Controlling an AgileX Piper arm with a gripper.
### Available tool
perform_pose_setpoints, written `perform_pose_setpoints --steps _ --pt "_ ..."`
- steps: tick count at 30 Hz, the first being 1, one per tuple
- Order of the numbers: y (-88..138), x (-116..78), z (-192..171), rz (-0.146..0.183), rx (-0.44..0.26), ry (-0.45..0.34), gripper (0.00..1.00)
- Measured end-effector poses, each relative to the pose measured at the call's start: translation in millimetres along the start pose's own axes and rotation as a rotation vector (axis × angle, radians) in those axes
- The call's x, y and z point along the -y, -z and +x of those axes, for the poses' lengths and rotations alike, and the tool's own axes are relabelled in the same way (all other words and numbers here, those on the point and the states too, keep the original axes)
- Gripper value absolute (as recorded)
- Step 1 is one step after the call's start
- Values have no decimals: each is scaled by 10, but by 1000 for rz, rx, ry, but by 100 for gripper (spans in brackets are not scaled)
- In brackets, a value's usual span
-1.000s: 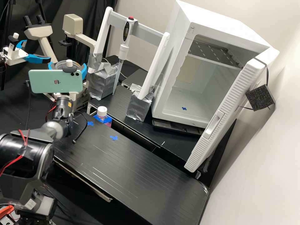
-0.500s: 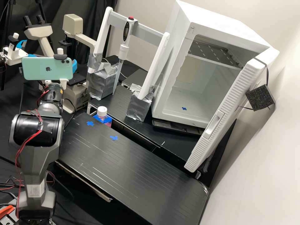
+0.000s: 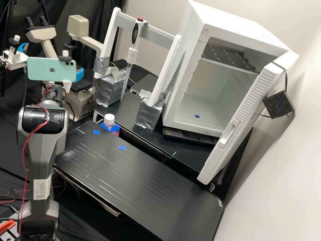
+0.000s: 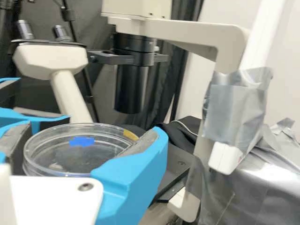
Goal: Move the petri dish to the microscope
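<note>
Clear petri dish (image 4: 49,171) in the grasp of the gripper (image 3: 79,75), near the microscope (image 4: 194,35).
The dish lies roughly level between the two blue fingers (image 4: 131,180), their grey pads against opposite sides of its rim, so they stand apart by the dish's width; a blue patch shows on or through it, and a yellowish one sits at its edge. Past the dish is the microscope's dark stage (image 4: 174,165), though whether the dish is over that stage or just short of it is hard to judge. Beside the microscope stands a silver-taped block (image 4: 267,187), and farther along, in the high view, an upright pipette (image 3: 132,55) and a white cabinet (image 3: 182,67) with its door open.
</note>
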Motion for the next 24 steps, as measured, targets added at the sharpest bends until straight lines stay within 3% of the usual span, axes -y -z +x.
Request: perform_pose_setpoints --steps 15,24 --pt "78 157 368 -20 12 18 0" --pt "47 235 591 -2 54 40 0"
